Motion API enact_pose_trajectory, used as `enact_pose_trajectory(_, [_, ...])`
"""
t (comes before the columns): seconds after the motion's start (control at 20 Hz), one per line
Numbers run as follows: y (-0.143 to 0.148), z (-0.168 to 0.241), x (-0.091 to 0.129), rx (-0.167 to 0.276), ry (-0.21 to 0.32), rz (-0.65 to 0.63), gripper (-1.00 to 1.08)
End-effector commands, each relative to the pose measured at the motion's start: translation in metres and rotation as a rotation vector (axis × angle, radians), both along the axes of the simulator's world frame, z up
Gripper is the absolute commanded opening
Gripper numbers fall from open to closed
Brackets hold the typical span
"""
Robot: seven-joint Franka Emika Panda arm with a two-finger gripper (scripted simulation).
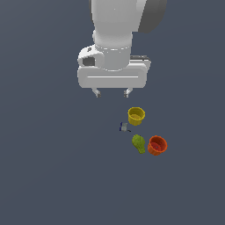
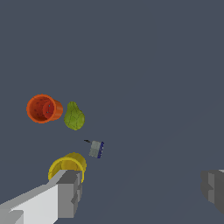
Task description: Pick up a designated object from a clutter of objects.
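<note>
The mustard-yellow cup (image 1: 136,115) (image 2: 66,165) stands upright on the dark floor, mouth up. My gripper (image 1: 112,93) (image 2: 142,190) hangs open above and to the exterior view's left of it, holding nothing. In the wrist view one fingertip (image 2: 68,192) overlaps the yellow cup's rim and hides part of it. The rest of the clutter lies close by: an orange-red cup (image 1: 157,145) (image 2: 43,108), a green lumpy pear-like object (image 1: 139,143) (image 2: 74,117) and a tiny grey-blue piece (image 1: 124,127) (image 2: 96,149).
The flat dark grey floor (image 1: 52,176) stretches on all sides of the small cluster. The orange-red cup touches or nearly touches the green object. The arm's white wrist body (image 1: 113,66) fills the upper middle of the exterior view.
</note>
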State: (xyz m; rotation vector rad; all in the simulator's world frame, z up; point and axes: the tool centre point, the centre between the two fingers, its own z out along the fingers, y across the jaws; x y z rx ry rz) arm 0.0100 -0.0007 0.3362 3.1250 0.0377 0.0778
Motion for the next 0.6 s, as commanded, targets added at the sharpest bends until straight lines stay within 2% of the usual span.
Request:
enact_pose_trajectory(0.0, [0.0, 0.0, 0.0, 0.0, 0.0, 0.0, 0.28])
enact_pose_trajectory(0.3, [-0.014, -0.005, 0.0, 0.01, 0.006, -0.038, 0.28])
enact_pose_trajectory(0.55, [-0.012, -0.007, 0.0, 0.01, 0.007, -0.041, 0.28])
